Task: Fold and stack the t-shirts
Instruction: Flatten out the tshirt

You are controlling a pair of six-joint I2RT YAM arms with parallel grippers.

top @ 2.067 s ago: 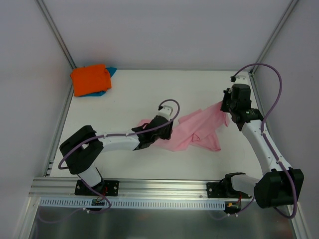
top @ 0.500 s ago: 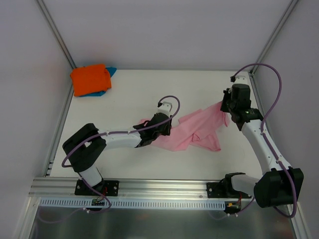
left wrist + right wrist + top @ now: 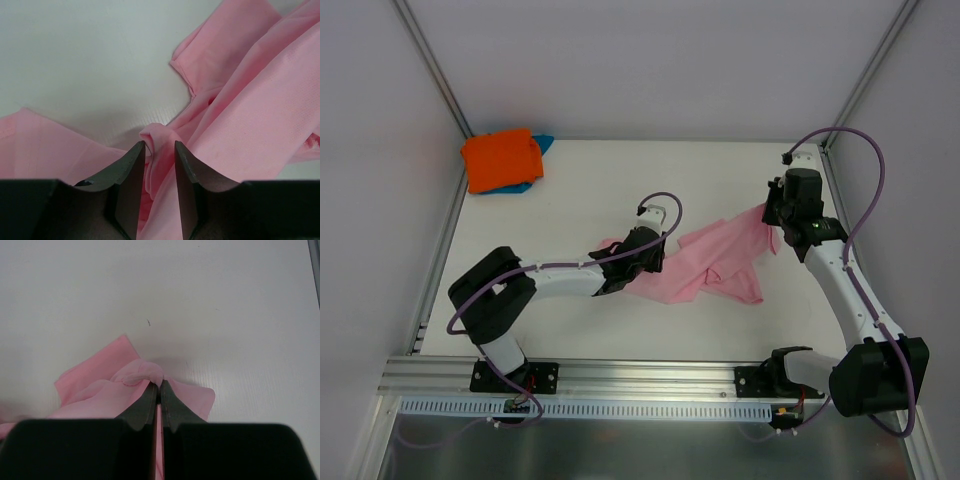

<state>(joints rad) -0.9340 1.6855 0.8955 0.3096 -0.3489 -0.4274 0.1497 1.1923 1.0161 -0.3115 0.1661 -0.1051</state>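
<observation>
A: Where was the pink t-shirt (image 3: 715, 255)?
B: Crumpled on the bench (image 3: 620, 180), one corner clenched in the right pincer (image 3: 160, 386). The left pincer (image 3: 160, 146) stood parted around a fold.
A: The others?
B: The orange t-shirt (image 3: 500, 158) lay on the teal t-shirt (image 3: 543, 143), far-left corner.

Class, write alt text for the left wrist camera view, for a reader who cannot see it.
The two dark fingers of the left gripper stand slightly apart, with a raised ridge of the crumpled pink t-shirt between them. The cloth spreads to the right and lower left across a plain white table.
</observation>
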